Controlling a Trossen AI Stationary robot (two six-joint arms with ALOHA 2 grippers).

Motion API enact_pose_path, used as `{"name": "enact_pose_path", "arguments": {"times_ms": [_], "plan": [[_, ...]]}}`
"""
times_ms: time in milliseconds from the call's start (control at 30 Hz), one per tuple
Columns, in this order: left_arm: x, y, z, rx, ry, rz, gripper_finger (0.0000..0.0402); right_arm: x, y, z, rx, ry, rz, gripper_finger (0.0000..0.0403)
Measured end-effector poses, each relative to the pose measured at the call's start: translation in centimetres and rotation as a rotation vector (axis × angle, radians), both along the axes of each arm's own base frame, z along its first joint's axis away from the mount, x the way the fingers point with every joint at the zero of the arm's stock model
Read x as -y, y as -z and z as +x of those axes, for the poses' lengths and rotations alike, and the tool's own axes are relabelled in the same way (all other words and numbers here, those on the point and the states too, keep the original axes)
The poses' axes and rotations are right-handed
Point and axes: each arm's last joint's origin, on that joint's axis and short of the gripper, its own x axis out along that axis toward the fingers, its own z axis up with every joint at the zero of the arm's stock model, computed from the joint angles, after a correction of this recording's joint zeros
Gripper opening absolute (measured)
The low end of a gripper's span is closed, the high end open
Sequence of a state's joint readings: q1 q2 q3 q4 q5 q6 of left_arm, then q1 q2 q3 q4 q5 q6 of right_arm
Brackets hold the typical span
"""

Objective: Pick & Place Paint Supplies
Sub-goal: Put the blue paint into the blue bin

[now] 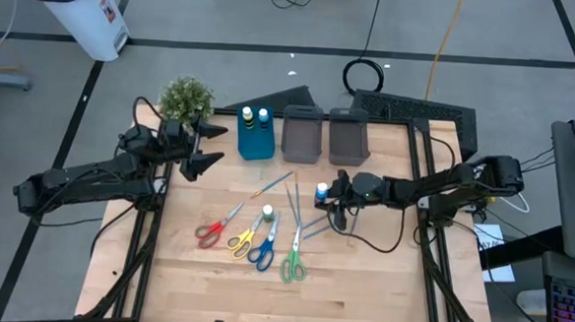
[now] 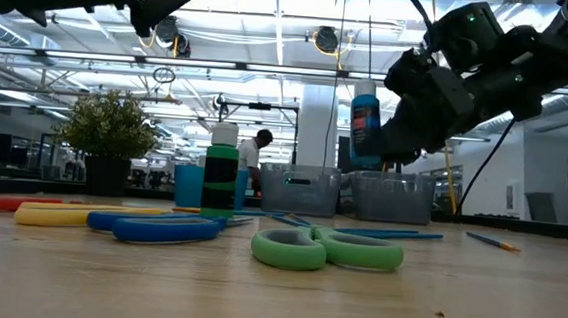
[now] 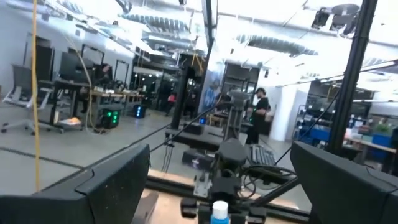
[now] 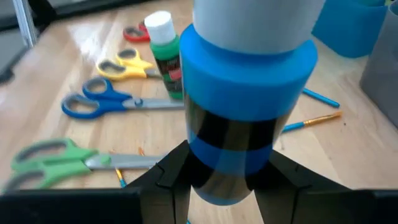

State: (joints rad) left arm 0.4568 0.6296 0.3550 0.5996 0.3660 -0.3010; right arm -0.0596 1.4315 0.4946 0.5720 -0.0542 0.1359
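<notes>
- Left arm (image 1: pixel 79 180): matte black jointed links, chunky rounded housings.
- Right arm (image 1: pixel 444 184): the same black build, with a black cable looping beneath it.
- Left claw (image 1: pixel 202 145): two pointed, wedge-shaped black fingers.
- Right claw (image 1: pixel 337 198): black, blocky.

You get bright, even ceiling light; the bottle (image 4: pixel 245 106) looms blurred in the right wrist view, and the table (image 1: pixel 359 293) shows soft shadows.

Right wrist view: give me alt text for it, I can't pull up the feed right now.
The right gripper holds a blue paint bottle with a white cap upright, above the wooden table. Below stands a green bottle among red, yellow, blue and green scissors, with thin brushes nearby.
</notes>
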Motion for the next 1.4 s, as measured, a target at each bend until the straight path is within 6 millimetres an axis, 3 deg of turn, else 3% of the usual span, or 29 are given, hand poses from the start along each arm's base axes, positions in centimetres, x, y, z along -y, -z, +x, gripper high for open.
{"name": "enact_pose_path", "arguments": {"times_ms": [200, 400, 533, 700, 1067, 1200, 1400], "plan": [[-0.2, 0.5, 0.7, -0.026, -0.029, -0.066, 0.0397, 0.9, -0.3, 0.0, 0.028, -0.01, -0.119, 0.0125], [-0.1, 2.9, 3.8, -0.176, -0.056, -0.131, 0.0397, 1.0, -0.6, -0.1, 0.026, 0.005, -0.154, 0.0125], [-0.1, 3.4, 6.1, -0.265, -0.05, -0.156, 0.0397, 1.0, -0.7, -0.1, 0.033, 0.041, -0.17, 0.0125], [-0.3, 1.7, 10.2, -0.377, -0.021, -0.126, 0.0397, 1.0, -0.7, -0.1, 0.033, 0.039, -0.178, 0.0125], [1.4, -0.6, 22.1, -0.531, 0.101, 0.015, 0.0397, 1.1, -1.0, 0.1, 0.067, 0.022, -0.244, 0.0125], [2.7, 0.0, 24.7, -0.643, 0.126, 0.106, 0.0397, 1.0, -0.9, 0.0, 0.059, 0.025, -0.224, 0.0125], [3.4, 0.9, 26.7, -0.701, 0.041, 0.181, 0.0397, 1.0, -0.9, 0.0, 0.056, 0.025, -0.223, 0.0125]]}}
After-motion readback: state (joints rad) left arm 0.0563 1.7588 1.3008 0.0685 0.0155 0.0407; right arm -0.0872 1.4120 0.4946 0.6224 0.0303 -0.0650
